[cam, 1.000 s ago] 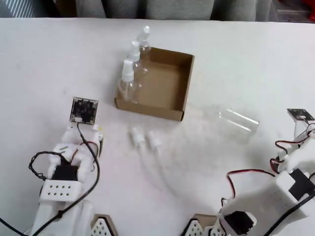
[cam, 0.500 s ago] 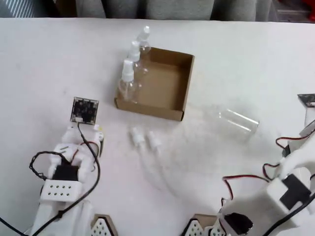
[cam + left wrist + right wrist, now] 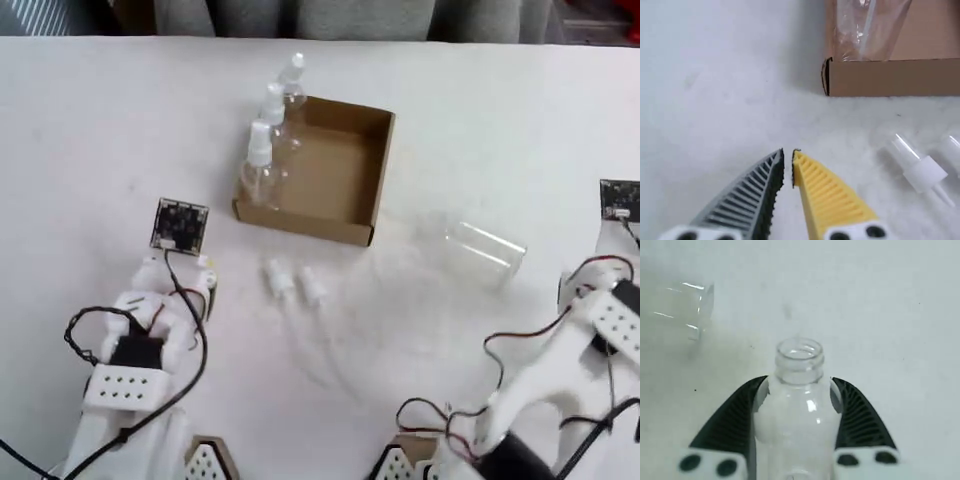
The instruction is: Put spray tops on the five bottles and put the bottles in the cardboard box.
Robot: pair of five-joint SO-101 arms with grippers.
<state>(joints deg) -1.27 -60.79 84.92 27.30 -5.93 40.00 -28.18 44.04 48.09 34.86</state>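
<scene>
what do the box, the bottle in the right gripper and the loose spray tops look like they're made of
Cardboard box: brown, matte cardboard, folded seam at its corner.
Bottle in the right gripper: clear, glossy, table showing through; probably plastic, possibly glass.
Spray tops: white, smooth, likely moulded plastic.

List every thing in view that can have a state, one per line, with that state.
Box: open, upright.
Three bottles: capped, standing in the box.
Held bottle: uncapped, in the right gripper.
Lying bottle: uncapped, on its side.
Spray tops: two, loose, lying down.
Left gripper: shut, empty.
Right gripper: shut on the held bottle.
</scene>
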